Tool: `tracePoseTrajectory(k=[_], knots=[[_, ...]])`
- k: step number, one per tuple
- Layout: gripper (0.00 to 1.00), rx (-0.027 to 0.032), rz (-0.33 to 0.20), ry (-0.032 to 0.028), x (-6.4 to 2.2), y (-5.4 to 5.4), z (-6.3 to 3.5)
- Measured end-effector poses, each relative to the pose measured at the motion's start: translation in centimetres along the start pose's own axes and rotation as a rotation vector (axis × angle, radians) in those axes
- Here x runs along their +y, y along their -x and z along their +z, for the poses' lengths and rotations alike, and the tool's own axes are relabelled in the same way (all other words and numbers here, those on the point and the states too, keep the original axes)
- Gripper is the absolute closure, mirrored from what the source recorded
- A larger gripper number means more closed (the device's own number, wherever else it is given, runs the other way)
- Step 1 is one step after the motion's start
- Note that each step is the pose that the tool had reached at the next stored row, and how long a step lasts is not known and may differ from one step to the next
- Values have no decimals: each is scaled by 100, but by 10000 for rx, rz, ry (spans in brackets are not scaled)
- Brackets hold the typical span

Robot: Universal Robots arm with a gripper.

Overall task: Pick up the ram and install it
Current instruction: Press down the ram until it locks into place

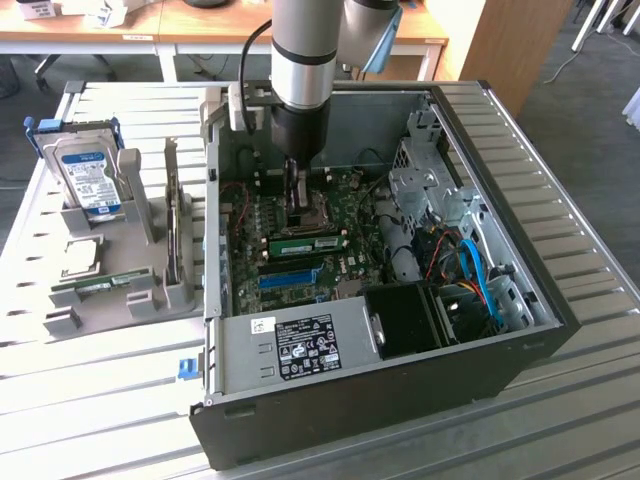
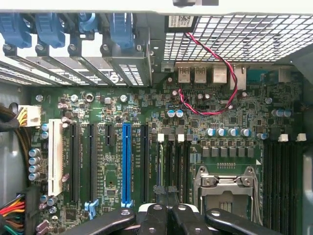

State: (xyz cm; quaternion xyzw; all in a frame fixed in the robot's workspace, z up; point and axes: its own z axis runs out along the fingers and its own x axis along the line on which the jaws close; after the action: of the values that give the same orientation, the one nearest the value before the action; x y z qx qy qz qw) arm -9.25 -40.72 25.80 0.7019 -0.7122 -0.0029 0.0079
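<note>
One arm with one gripper (image 1: 297,205). One open computer case (image 1: 520,330) holding one motherboard (image 2: 234,127). One green ram (image 1: 305,243) stick stands upright in a slot inside the case. One hard drive (image 1: 88,178) stands in the grey holder (image 1: 140,285), and one square silver chip (image 1: 80,255) lies there too. On the motherboard: one blue slot (image 2: 126,161), one white slot (image 2: 55,161), one processor socket (image 2: 226,188). Four blue clips (image 2: 49,27) line the case edge.
</note>
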Motion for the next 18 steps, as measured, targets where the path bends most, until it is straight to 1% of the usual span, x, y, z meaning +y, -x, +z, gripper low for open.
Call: tracePoseTrajectory(k=[12, 16, 18], knots=[[89, 0, 1, 0, 4, -9, 158], [89, 2, 1, 1, 4, -10, 160], [89, -1, 0, -1, 23, -10, 161]])
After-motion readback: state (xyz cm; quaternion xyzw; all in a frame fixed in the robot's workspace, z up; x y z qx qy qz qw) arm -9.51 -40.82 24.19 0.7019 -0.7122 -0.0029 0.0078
